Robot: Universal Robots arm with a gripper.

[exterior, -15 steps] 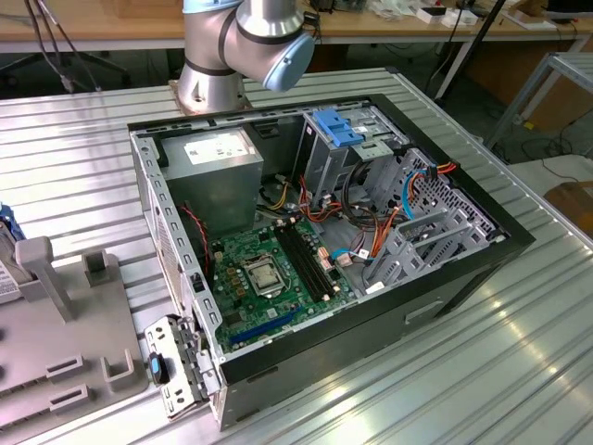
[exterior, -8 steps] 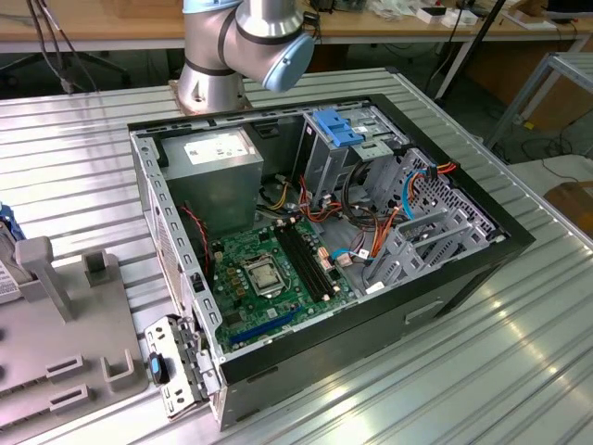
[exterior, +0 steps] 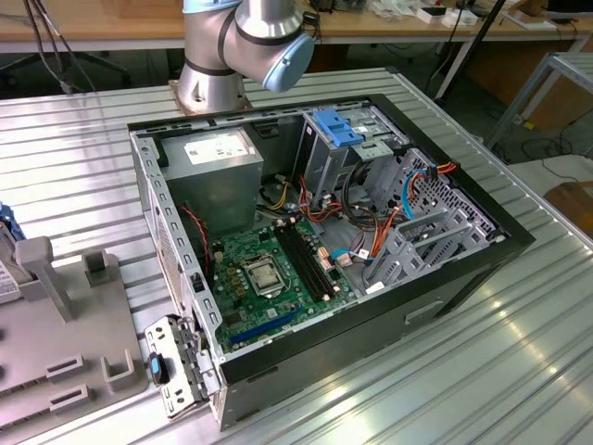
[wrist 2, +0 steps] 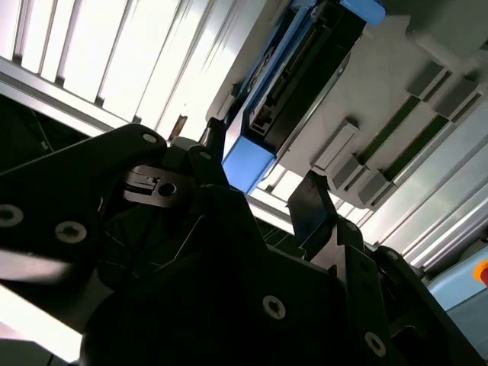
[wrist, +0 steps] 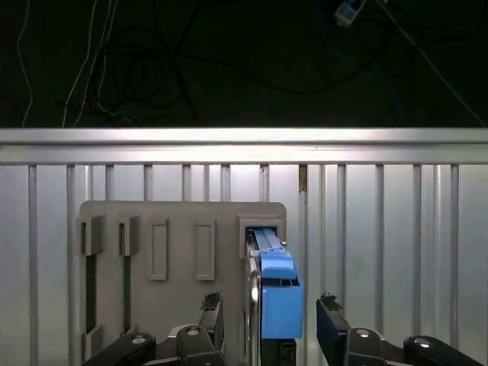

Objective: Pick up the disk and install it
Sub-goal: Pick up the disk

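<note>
The disk [wrist: 278,293] stands on edge in a slot of a grey holder plate [wrist: 175,229], with its blue plastic bracket facing the camera in the first wrist view. My gripper [wrist: 271,320] is open, with one black finger [wrist: 213,314] on each side of the disk and a gap on both sides. In the second wrist view the disk [wrist 2: 297,76] shows its dark edge and blue corner, which lies between the gripper's fingertips [wrist 2: 313,200]. Nothing is held.
In the exterior view an open computer case [exterior: 445,287] lies on the ribbed metal table [exterior: 519,371], showing a green motherboard [exterior: 269,273], a grey power-supply box [exterior: 218,162] and a metal bay with blue tabs [exterior: 338,130]. The holder plate [exterior: 65,343] is at that view's left. The arm's base [exterior: 246,46] stands behind the case.
</note>
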